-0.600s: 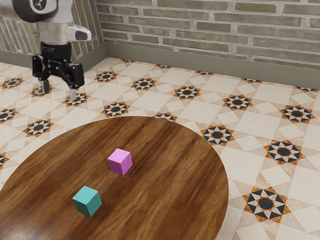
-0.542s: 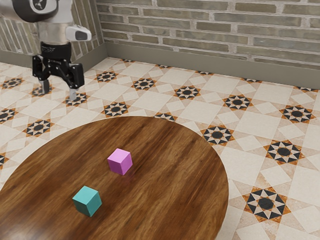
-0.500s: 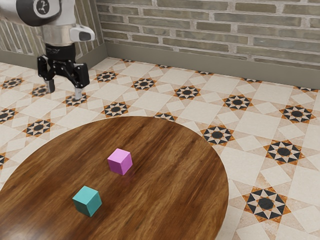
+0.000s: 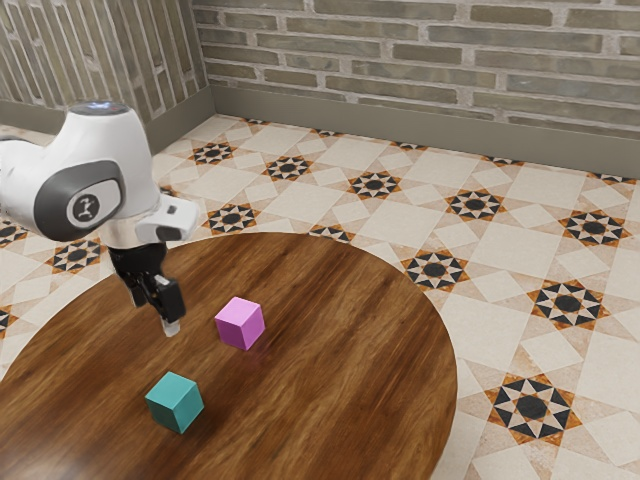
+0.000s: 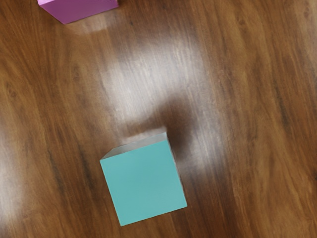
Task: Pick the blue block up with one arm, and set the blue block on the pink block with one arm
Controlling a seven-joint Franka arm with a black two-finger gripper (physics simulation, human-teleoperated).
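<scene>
The blue block [image 4: 174,401] sits flat on the table [image 4: 350,330], below the claw [image 4: 165,308] and a little nearer the table's front edge, with bare wood between the two. In the wrist view the blue block [image 5: 143,181] lies nearly under the hand, one face up, its edges turned somewhat askew to the hand; its colour reads closer to teal. Nothing touches it, so the claw carries nothing. Whether the claw is open or closed I cannot tell, since the exterior view catches it edge-on, with the arm [image 4: 85,190] bulking above it.

The claw points straight down over the wood, which I judge suits a grasp from above: the block stands free with all its sides bare. The step in hand looks like the approach. The claw has yet to come squarely over the block, line up with two opposite faces and lower.

The pink block [image 4: 240,323] rests just beside the claw, on the exterior view's right, apart from it and apart from the blue block. In the wrist view a corner of the pink block [image 5: 78,8] shows beyond the blue one. Its top is bare, ready to be stacked on. It is close enough to the claw that a careless sideways sweep might nudge it. The tiled floor [image 4: 520,240] and brick wall [image 4: 420,55] lie well apart from the claw and hinder nothing
</scene>
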